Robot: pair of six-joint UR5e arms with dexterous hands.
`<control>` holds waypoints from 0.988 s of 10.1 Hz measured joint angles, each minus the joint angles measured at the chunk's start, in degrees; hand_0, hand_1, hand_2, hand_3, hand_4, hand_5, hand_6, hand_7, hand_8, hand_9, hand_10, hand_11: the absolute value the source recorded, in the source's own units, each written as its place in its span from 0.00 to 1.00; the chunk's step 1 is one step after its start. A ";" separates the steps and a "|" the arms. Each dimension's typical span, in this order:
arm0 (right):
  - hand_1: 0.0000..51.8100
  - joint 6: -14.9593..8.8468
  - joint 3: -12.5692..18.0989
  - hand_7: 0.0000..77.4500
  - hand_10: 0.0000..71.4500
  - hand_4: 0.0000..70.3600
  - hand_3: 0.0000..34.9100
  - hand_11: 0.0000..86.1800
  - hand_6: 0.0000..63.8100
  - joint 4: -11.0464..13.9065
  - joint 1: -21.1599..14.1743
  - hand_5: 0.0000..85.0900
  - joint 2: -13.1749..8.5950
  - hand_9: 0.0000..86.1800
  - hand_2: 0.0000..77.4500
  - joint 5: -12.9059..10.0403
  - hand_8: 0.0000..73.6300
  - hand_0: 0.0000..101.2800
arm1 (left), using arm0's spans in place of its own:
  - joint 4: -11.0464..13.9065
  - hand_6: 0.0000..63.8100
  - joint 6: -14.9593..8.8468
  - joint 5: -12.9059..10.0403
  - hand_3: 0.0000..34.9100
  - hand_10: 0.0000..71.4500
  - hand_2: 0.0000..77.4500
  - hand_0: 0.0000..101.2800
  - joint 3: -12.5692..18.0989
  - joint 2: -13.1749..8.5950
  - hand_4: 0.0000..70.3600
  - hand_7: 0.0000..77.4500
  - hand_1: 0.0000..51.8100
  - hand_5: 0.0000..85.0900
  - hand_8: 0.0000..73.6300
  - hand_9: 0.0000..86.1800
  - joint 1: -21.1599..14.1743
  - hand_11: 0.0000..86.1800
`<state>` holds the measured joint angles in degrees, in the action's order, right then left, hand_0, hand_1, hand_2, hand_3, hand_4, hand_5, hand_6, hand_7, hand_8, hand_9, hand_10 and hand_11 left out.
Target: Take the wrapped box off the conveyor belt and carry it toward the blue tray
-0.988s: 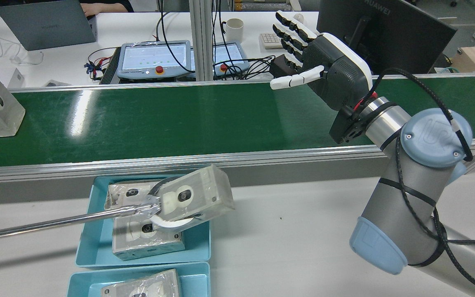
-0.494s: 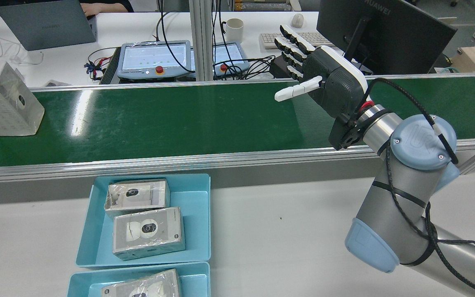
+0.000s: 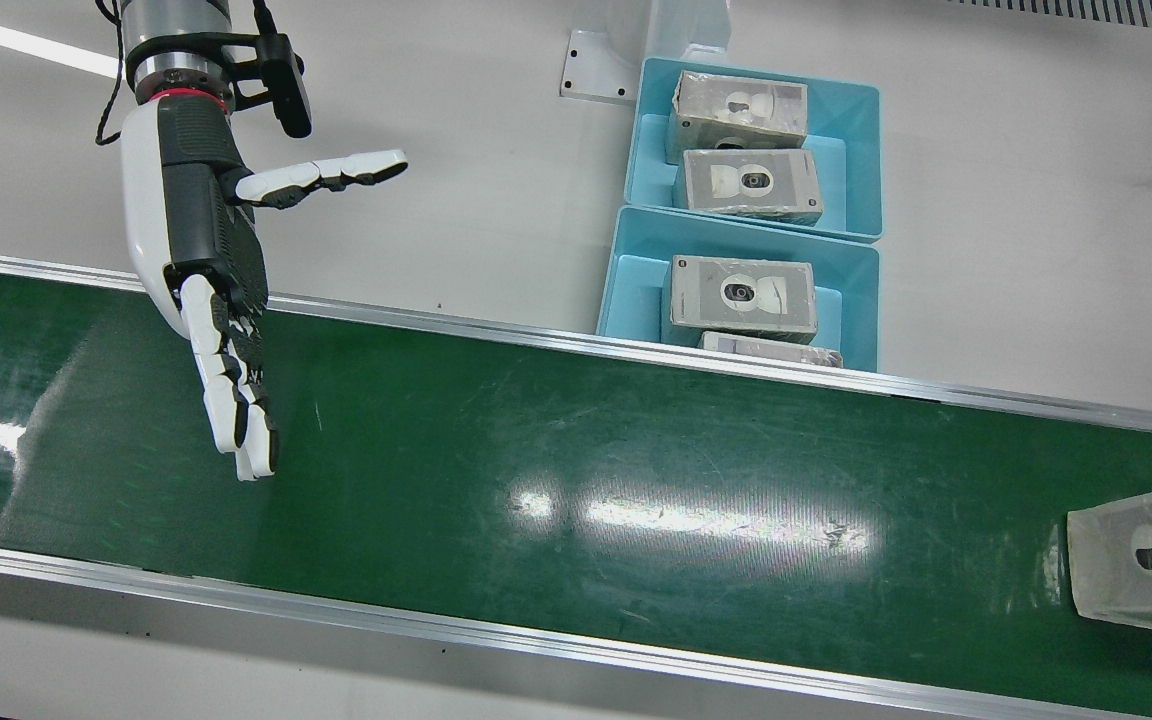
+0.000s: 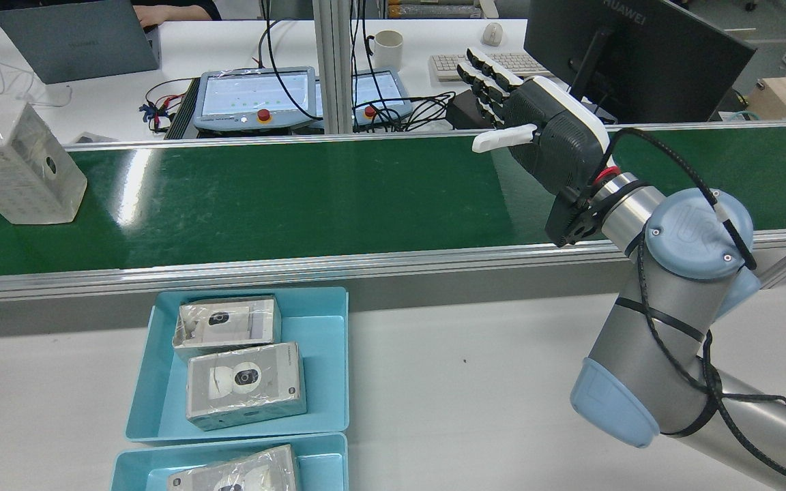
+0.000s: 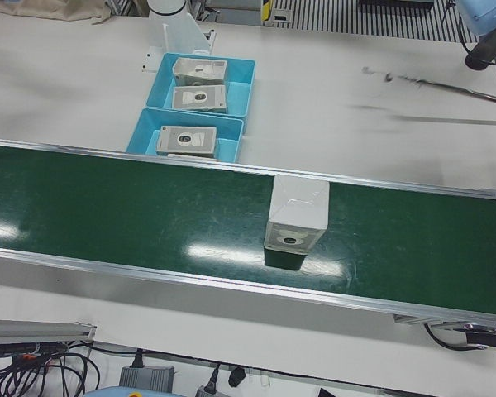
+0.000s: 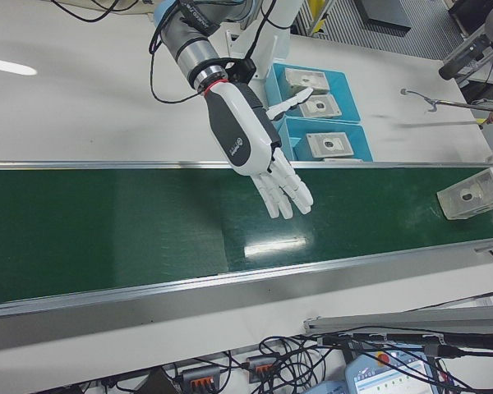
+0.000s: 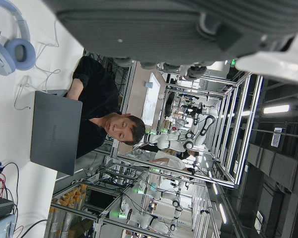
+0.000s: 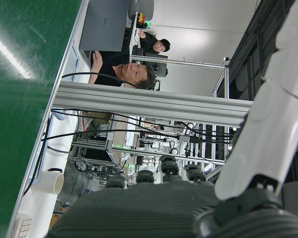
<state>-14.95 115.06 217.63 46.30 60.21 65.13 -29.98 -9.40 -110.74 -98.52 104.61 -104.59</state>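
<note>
The right hand (image 4: pixel 546 136) hovers above the green conveyor belt (image 4: pixel 297 198), palm open, its fingers (image 3: pixel 231 390) stretched out straight and apart, with the thumb splayed to the side; it holds nothing. In the right-front view the same hand (image 6: pixel 259 152) hangs over the belt's middle. The wrapped box (image 4: pixel 21 164) stands upright on the belt, well apart from the hand; the left-front view shows it (image 5: pixel 296 213) alone on the green surface. Beside the belt, on the white tabletop (image 4: pixel 468 382), sit two blue trays (image 4: pixel 328 416), each already carrying wrapped boxes. The left hand's fingers cannot be told from its own camera.
</note>
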 joint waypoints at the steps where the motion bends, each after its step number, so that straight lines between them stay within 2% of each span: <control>1: 0.08 0.01 -0.13 0.01 0.00 0.00 0.15 0.02 0.00 0.00 -0.07 0.03 -0.01 0.01 0.02 -0.02 0.01 0.39 | 0.00 0.00 0.00 0.00 0.00 0.00 0.01 0.00 0.00 0.00 0.00 0.00 0.00 0.01 0.00 0.00 0.00 0.00; 4: 0.14 0.03 -0.33 0.01 0.02 0.00 0.14 0.02 0.00 0.13 -0.19 0.02 -0.08 0.01 0.02 -0.10 0.01 0.40 | 0.00 0.00 0.00 0.00 0.00 0.00 0.01 0.00 0.00 0.00 0.00 0.00 0.00 0.01 0.00 0.00 0.00 0.00; 5: 0.22 0.06 -0.34 0.01 0.02 0.00 0.14 0.04 0.00 0.18 -0.16 0.02 -0.08 0.01 0.13 -0.13 0.01 0.43 | 0.00 0.00 0.00 0.00 0.00 0.00 0.01 0.00 0.00 0.00 0.00 0.00 0.00 0.01 0.00 0.00 0.00 0.00; 6: 0.22 0.08 -0.36 0.01 0.02 0.00 0.14 0.04 0.00 0.22 -0.13 0.02 -0.09 0.01 0.13 -0.15 0.01 0.43 | 0.00 0.00 0.00 0.00 0.00 0.01 0.01 0.00 0.00 0.00 0.00 0.00 0.00 0.01 0.00 0.00 0.00 0.00; 7: 0.27 0.09 -0.36 0.01 0.02 0.02 0.12 0.04 0.00 0.24 -0.07 0.01 -0.07 0.01 0.13 -0.14 0.01 0.45 | 0.00 0.00 0.00 0.00 0.00 0.01 0.01 0.00 0.00 0.00 0.00 0.00 0.00 0.01 0.00 0.00 0.00 0.00; 10: 0.26 0.31 -0.37 0.01 0.02 0.02 0.06 0.04 0.00 0.25 0.13 0.04 -0.01 0.01 0.13 -0.09 0.00 0.45 | 0.00 0.00 0.00 0.00 0.00 0.00 0.01 0.00 0.00 0.00 0.00 0.00 0.00 0.01 0.00 0.00 0.00 0.00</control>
<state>-14.64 114.70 217.88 46.43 60.19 65.03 -29.98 -9.40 -110.74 -98.53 104.61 -104.58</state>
